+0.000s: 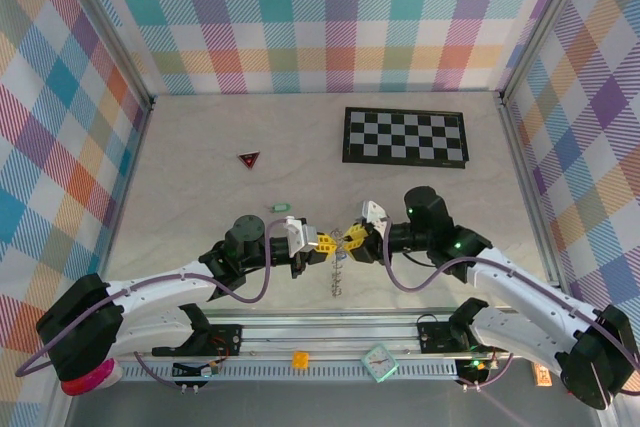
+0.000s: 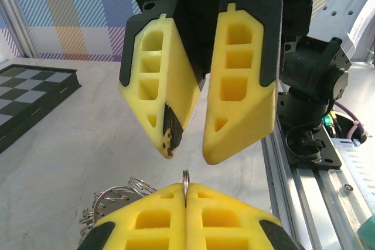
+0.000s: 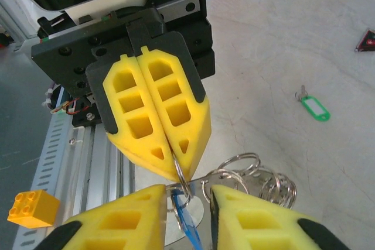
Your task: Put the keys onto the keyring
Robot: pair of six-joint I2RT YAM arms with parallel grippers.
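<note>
My left gripper (image 2: 186, 190) is shut on the thin metal keyring (image 2: 186, 178), which stands edge-on between its yellow fingertips. A chain of silvery loops (image 3: 258, 175) hangs off the ring. Facing it, my right gripper (image 3: 187, 194) is open, its jaws either side of the ring (image 3: 186, 181). The blue-headed key (image 3: 188, 223) hangs at the ring in that gap. The mint-green key (image 3: 314, 108) lies loose on the table, also seen left of the grippers (image 1: 280, 208). Both grippers meet tip to tip near the front rail (image 1: 337, 239).
A dark red triangle (image 1: 249, 159) lies at the left middle of the table. The checkerboard (image 1: 405, 136) sits at the back right. A yellow toy brick (image 3: 32, 209) and a small clock (image 1: 380, 362) rest by the front rail.
</note>
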